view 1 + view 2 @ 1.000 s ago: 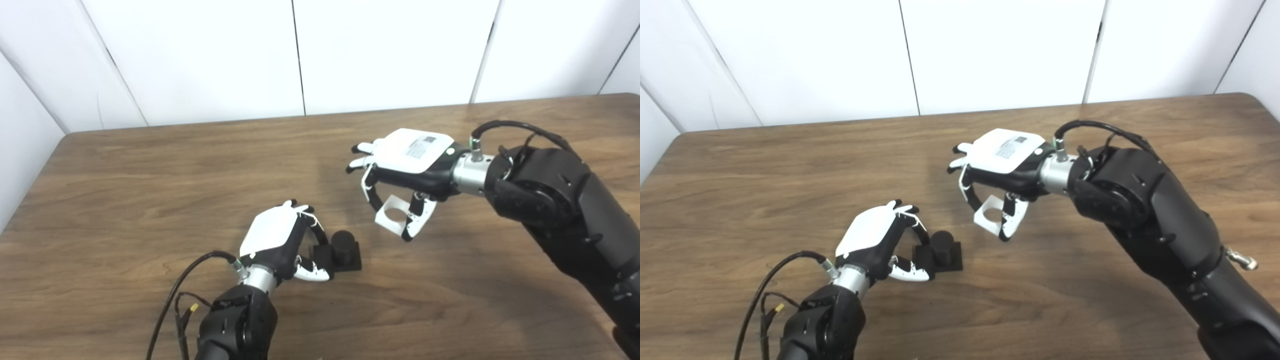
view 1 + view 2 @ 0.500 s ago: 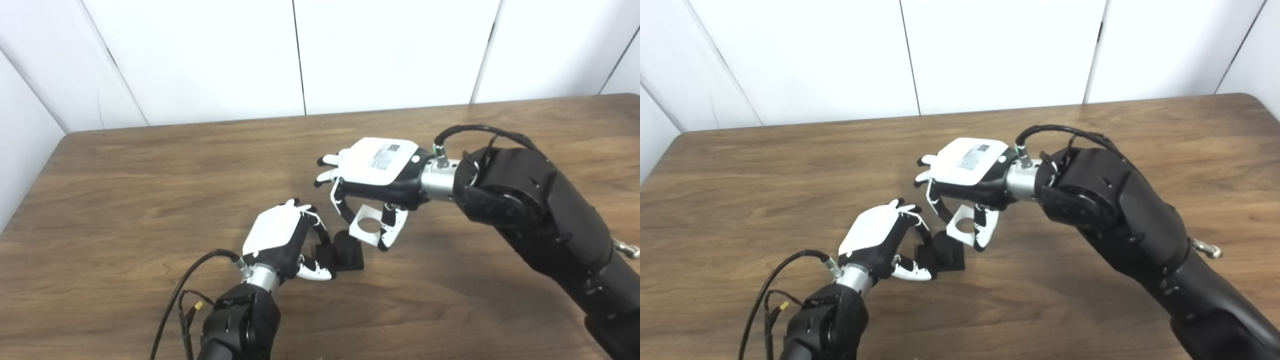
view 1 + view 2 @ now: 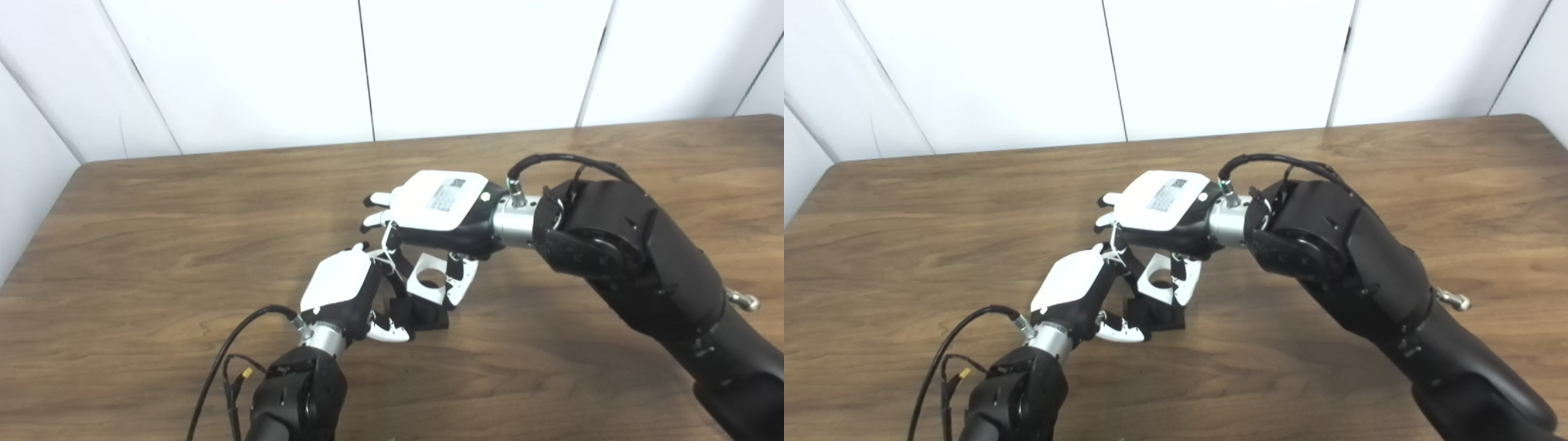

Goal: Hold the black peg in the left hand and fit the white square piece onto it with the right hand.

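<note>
Our right hand, fingers clamped on the white square piece, holds it tilted directly over the black peg. Left hand grips the peg's base on the wooden table. Hand-back label: print illegible.

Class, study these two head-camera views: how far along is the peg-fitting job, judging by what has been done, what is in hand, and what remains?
Done: the left hand grips the black peg, whose base rests on the table. In hand: the right hand holds the white square piece tilted directly over the peg, its hole apparently near the peg top. Left: lower the piece until it is seated, which cannot be confirmed yet.
</note>
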You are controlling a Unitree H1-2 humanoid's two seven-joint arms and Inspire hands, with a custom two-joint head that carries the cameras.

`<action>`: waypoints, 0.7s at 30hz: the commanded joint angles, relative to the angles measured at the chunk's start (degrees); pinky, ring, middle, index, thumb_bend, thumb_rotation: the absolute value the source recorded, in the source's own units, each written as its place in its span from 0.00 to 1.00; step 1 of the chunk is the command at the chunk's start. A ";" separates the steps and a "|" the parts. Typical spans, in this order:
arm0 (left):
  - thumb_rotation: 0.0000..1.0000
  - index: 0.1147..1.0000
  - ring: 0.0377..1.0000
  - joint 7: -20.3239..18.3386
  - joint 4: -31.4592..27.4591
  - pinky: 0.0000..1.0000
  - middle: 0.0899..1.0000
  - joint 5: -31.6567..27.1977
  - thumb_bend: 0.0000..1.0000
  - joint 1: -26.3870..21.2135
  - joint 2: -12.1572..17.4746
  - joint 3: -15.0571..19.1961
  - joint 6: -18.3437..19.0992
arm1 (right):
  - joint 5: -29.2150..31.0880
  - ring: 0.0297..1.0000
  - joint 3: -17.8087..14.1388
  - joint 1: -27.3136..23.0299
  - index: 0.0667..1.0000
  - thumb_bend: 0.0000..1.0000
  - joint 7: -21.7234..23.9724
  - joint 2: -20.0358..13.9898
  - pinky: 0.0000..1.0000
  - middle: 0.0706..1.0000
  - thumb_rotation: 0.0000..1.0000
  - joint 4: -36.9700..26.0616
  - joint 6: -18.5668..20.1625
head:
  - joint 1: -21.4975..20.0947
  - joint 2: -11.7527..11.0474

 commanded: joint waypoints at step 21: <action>0.06 0.42 1.00 -0.33 -0.83 1.00 0.89 1.11 0.52 -0.54 -0.40 -0.97 -0.61 | -1.19 1.00 0.23 -3.16 0.45 0.52 -2.24 1.43 0.93 0.93 0.14 2.74 -2.15 | 0.53 0.24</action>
